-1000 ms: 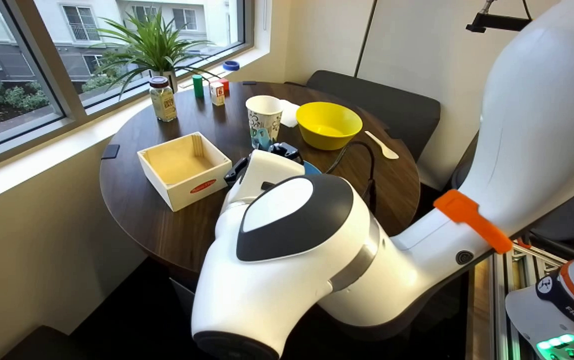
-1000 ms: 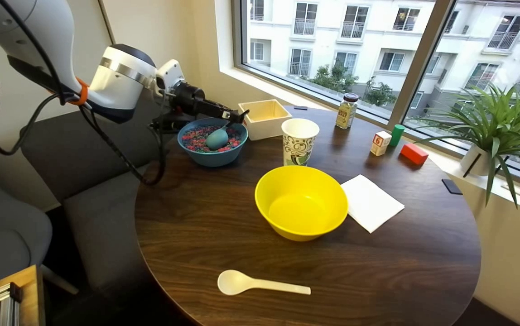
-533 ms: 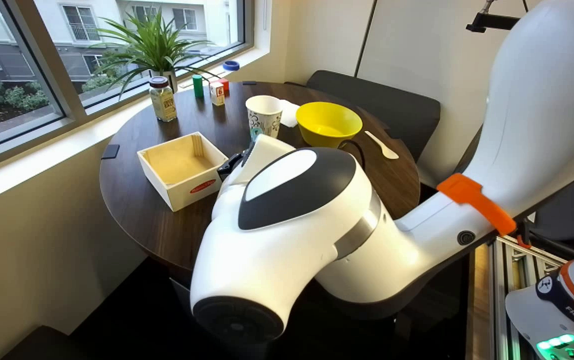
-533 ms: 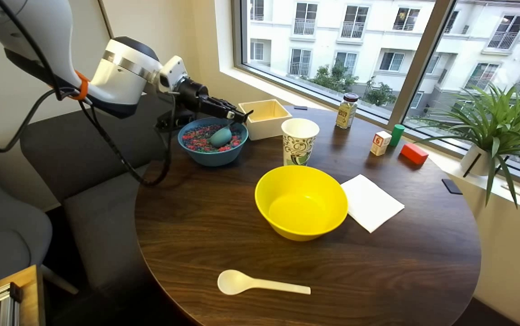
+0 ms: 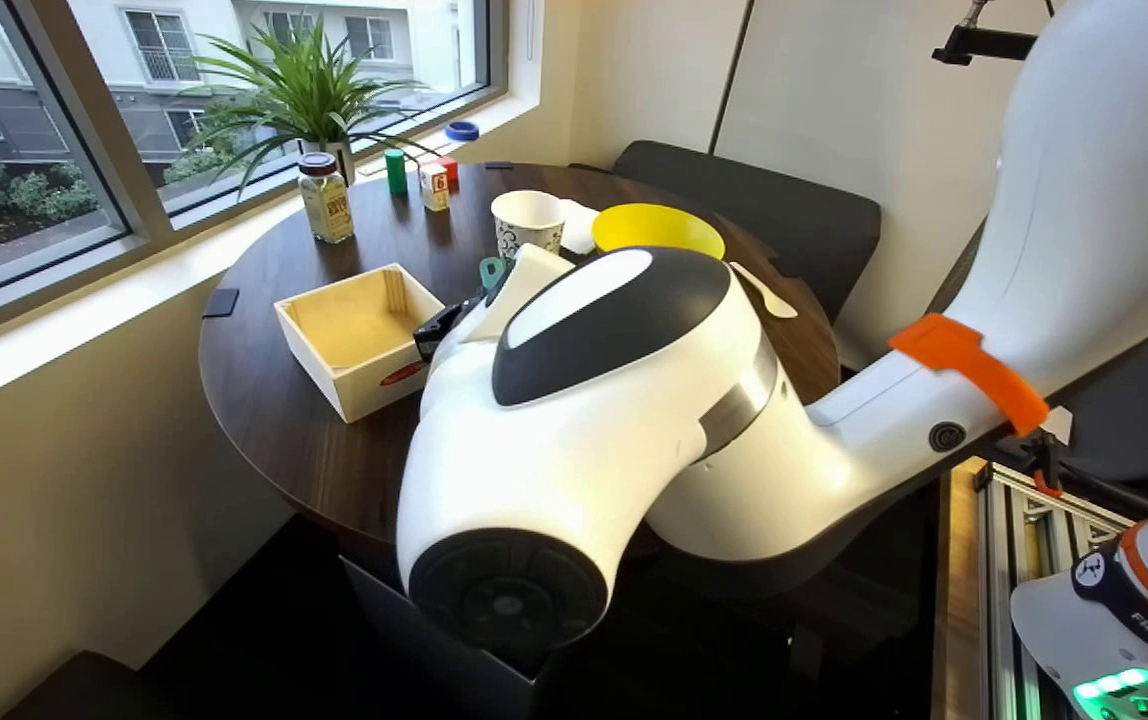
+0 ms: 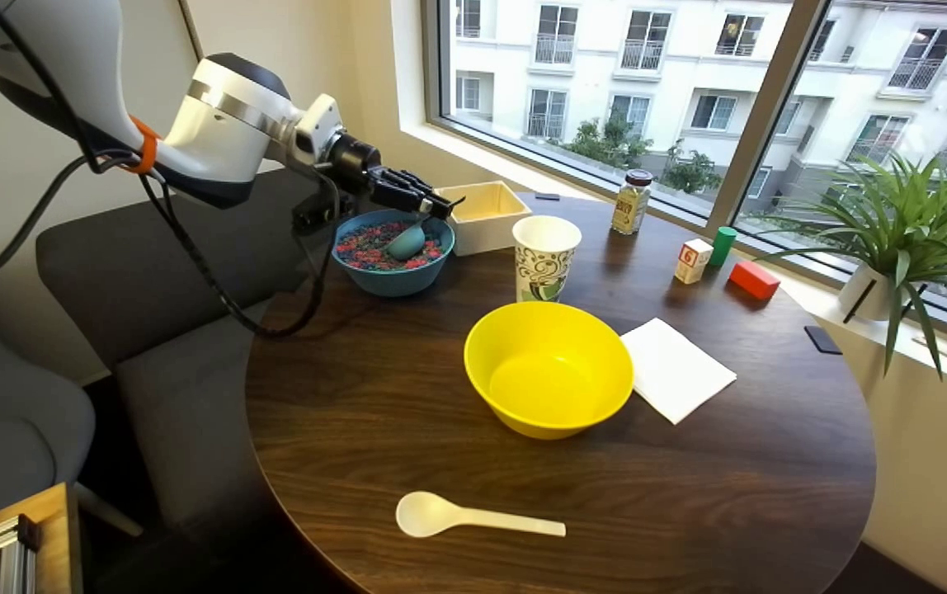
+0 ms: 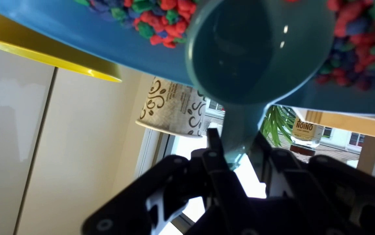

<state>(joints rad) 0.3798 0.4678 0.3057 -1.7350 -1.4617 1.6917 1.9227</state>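
Note:
My gripper (image 7: 235, 140) is shut on the handle of a teal spoon (image 7: 239, 120), with a finger on each side. The spoon's rounded end is tilted down into a blue bowl (image 7: 161, 58) holding small red, green and blue pieces. In an exterior view the gripper (image 6: 440, 209) is above the bowl's far right rim, the spoon (image 6: 406, 242) lies at the pieces and the bowl (image 6: 395, 283) stands on the table. Whether the spoon presses on the pieces I cannot tell. In an exterior view the arm hides the bowl; only the spoon's handle end (image 5: 491, 272) shows by the gripper (image 5: 459, 310).
A pale wooden box (image 6: 486, 239) stands close beside the blue bowl and gripper. A patterned paper cup (image 6: 544, 264) and a yellow bowl (image 6: 548, 412) are nearby. A white spoon (image 6: 473, 518), napkin (image 6: 678, 371), spice jar (image 6: 630, 206) and small blocks (image 6: 754, 280) lie around.
The gripper and spoon have moved a little toward the wooden box, and the arm's posture has shifted. The blue bowl has slid slightly the same way. The grip on the spoon looks unchanged.

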